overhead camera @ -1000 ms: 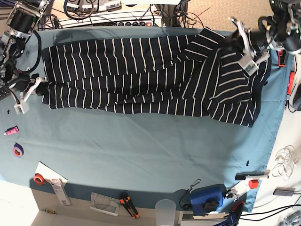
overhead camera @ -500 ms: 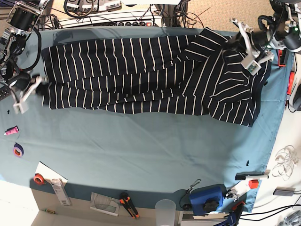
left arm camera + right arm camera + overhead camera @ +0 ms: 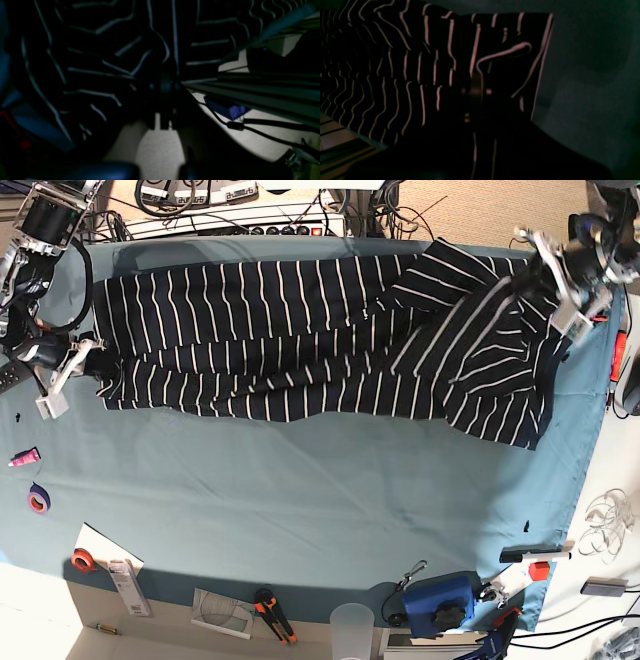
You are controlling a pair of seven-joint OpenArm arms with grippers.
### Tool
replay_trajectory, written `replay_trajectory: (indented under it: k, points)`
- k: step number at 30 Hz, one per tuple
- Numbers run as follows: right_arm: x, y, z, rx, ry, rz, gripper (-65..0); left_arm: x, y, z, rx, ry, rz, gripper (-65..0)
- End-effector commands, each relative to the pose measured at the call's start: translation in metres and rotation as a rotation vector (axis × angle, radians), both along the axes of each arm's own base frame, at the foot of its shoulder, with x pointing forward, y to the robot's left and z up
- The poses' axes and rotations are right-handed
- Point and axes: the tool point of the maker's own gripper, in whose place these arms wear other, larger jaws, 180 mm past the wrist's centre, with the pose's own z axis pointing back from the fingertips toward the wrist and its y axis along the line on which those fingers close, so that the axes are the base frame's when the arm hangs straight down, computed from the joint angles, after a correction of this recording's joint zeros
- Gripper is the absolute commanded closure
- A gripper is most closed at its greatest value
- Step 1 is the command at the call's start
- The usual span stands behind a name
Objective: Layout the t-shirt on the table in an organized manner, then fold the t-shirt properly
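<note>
A teal-covered worktop (image 3: 300,510) filled the overhead view, with cables and power strips along its 12 o'clock edge and tools, tape rolls and a plastic cup along its 6 o'clock edge. The t-shirt (image 3: 300,340), dark with thin white stripes, lay stretched across the upper half from 9 o'clock to 3 o'clock, its body bunched into lengthwise folds and one sleeve area rumpled toward 2 o'clock. The right gripper (image 3: 82,360) sat at the 9 o'clock end, fingers clenched on the hem, as the right wrist view showed cloth gathered at the fingers. The left gripper (image 3: 560,275) sat at 2 o'clock, fingers clenched on the shoulder cloth; its wrist view showed striped fabric converging on the fingers (image 3: 165,85). The garment appeared light, limp and easily creased, so it would sag between holds; corners, hem edges and shoulder seams seemed the soundest places to grasp for spreading it flat.
</note>
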Motion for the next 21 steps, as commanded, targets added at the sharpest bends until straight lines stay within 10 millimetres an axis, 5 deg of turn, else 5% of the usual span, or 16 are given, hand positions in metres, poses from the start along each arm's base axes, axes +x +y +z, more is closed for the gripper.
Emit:
replay_trajectory:
  k: [1,10,12,15,21]
  points:
    - [0.008,-0.008,0.015,-0.031,-0.045,0.001,0.0,0.001,-0.001,0.006,-0.003,-0.017,-0.014,0.0]
    - [0.006,-0.02,0.01,-0.099,-0.026,-0.018,0.0,-0.002,-0.001,0.005,-0.006,-0.012,-0.012,0.0]
    - [0.005,-0.02,0.009,-0.101,-0.018,-0.016,0.0,-0.002,-0.001,0.005,-0.006,-0.012,-0.012,-10.1]
    - [0.003,-0.021,0.007,-0.105,-0.001,-0.012,-10.4,-0.002,-0.001,0.005,-0.005,-0.011,-0.011,-23.3]
    - [0.014,-0.021,0.037,-0.049,-0.082,0.012,-12.1,-0.002,-0.002,0.008,0.005,-0.011,-0.018,-24.3]
